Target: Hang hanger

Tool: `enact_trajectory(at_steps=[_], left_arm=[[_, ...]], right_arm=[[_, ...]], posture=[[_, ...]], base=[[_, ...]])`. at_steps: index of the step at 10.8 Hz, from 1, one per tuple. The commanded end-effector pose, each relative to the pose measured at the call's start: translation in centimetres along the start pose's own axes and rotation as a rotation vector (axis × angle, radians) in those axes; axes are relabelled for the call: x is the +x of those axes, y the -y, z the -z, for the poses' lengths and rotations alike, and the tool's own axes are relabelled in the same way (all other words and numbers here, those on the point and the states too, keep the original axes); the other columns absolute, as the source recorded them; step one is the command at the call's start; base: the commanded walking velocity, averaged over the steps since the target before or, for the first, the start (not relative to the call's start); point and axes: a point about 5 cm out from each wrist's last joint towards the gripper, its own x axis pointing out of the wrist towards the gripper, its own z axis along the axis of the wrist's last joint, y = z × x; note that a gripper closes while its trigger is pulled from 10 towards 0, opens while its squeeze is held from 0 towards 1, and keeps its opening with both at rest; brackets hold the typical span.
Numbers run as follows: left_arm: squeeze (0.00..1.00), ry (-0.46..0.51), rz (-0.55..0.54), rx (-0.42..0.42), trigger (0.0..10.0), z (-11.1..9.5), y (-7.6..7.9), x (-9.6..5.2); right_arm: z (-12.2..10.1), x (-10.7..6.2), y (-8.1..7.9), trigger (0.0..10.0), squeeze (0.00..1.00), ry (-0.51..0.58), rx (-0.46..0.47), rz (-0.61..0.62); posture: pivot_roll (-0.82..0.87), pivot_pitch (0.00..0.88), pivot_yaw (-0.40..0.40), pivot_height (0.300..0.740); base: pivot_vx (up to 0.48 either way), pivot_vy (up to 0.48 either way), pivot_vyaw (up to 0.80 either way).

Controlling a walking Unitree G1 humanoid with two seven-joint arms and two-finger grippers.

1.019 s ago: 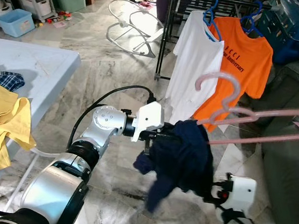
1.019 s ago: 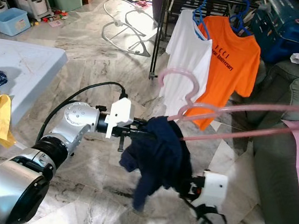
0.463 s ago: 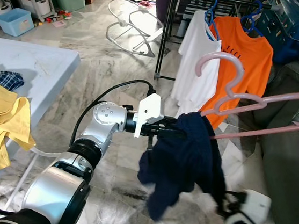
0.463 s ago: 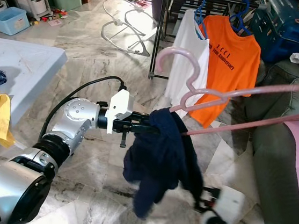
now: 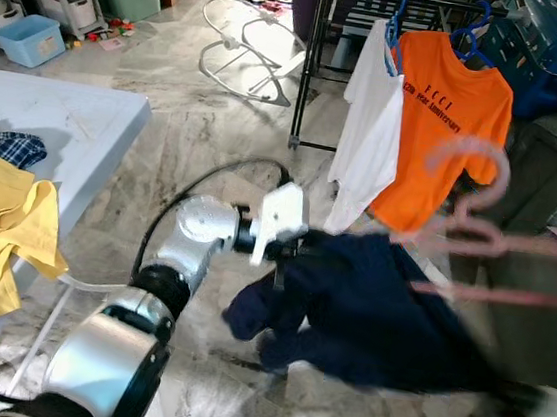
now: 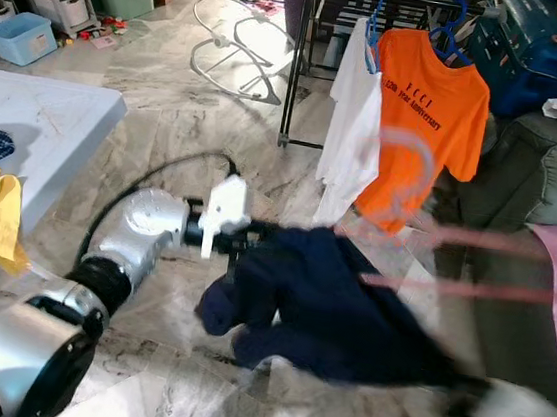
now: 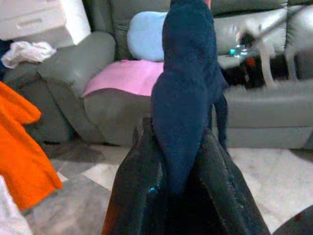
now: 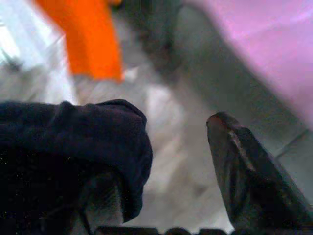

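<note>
Left gripper [image 7: 182, 161] clenched on dark navy garment [image 5: 378, 310] | right gripper [image 8: 171, 161] fingers apart, garment over one | pink plastic hanger [image 5: 478, 221] blurred mid-air, short of black drying rack [image 5: 324, 33] | we judge hanging not yet done.

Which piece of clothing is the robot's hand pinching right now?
The dark navy garment, stretched out before the robot; the left hand clamps it. The orange shirt and white shirt hang on the rack.

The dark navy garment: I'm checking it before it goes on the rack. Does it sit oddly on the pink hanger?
Yes. The dark navy garment is stretched out, not sitting evenly on the pink plastic hanger, whose hook pokes out above it. The left end effector pinches a fold of it.
</note>
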Motion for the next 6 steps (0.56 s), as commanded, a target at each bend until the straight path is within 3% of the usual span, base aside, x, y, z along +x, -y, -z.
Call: enact_trajectory(at_steps=[1,6], left_arm=[[0.00,0.037,-0.075,0.043,0.0,-1.0,-1.1,-1.0],[0.00,0.006,-0.113,0.018,0.0,-0.1,-1.0,-1.5]], right_arm=[[-0.2,-0.6,3.5,0.0,0.00,-0.005,0.011,0.161],[-3.8,-0.7,4.8,0.0,0.00,0.158,-0.040,0.238]], posture=[[-0.09,0.075,-0.022,0.740],[-0.09,0.078,-0.018,0.740]], base=[[0.000,0.000,0.00],[0.000,0.000,0.00]])
